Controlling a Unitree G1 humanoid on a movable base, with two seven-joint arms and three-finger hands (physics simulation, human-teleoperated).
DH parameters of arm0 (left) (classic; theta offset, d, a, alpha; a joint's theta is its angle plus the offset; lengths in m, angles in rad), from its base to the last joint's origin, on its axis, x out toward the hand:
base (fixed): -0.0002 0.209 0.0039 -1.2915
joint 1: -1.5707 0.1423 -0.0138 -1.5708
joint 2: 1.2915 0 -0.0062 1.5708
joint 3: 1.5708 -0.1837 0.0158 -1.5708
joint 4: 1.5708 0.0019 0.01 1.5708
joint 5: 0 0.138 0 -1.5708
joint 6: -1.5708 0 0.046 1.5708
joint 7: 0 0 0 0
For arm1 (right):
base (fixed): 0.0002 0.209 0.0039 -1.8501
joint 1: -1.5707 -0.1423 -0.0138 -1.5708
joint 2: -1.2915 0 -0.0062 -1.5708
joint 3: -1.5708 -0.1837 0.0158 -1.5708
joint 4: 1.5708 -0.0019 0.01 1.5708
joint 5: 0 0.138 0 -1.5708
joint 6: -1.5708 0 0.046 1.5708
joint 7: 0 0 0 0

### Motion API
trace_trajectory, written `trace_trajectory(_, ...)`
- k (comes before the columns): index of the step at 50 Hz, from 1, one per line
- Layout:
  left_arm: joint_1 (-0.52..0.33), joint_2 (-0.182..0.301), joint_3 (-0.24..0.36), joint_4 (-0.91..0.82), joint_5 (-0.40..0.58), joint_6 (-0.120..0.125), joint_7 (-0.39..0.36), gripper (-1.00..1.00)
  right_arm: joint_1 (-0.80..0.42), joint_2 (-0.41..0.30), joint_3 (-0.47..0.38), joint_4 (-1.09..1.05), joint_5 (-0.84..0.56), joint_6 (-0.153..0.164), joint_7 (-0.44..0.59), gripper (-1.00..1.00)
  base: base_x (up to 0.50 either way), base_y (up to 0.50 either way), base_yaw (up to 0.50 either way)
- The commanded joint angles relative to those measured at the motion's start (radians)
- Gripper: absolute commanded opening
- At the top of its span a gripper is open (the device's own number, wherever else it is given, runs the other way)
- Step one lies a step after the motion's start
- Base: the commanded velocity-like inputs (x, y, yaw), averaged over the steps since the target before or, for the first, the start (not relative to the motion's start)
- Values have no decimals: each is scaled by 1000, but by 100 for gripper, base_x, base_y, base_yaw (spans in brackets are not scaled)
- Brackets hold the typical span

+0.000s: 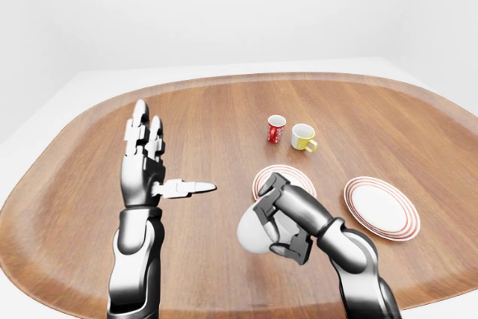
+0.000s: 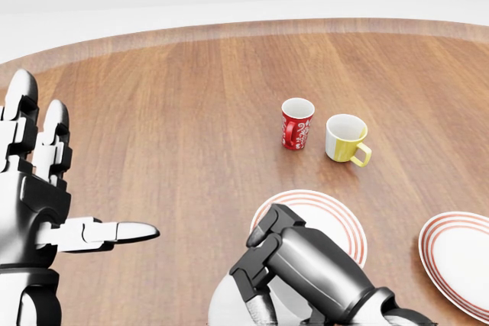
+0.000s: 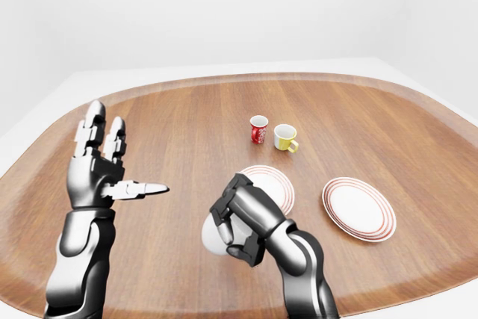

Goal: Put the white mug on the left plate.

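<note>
My right hand [image 1: 278,225] is shut on the white mug [image 1: 252,231] and holds it just to the lower left of the left plate [image 1: 297,178], a white plate with red rings. The hand and forearm hide part of that plate and much of the mug. The mug also shows at the bottom of the head view [image 2: 229,307]. My left hand [image 1: 153,166] is open and empty, fingers spread upward, to the left of the mug.
A second red-ringed plate [image 1: 382,208] lies to the right. A red patterned cup [image 1: 276,129] and a yellow mug [image 1: 303,137] stand above the left plate. All rest on a large oval wooden table [image 1: 209,117].
</note>
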Motion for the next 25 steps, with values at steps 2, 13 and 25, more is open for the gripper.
trace_trajectory(2, -7, 4, 6, 0, -4, 0, 1, 100, -162, 7, -55, 123, 29, 0, 0, -100, 0, 0, 0)
trace_trajectory(13, -8, 5, 7, 8, -2, 0, 1, 100, -382, -22, -155, 320, 20, 0, 0, -100, 0, 0, 0)
trace_trajectory(25, -3, 2, 2, 8, 2, 0, 0, 100, -523, -73, -207, 443, 35, 0, 0, -100, 0, 0, 0)
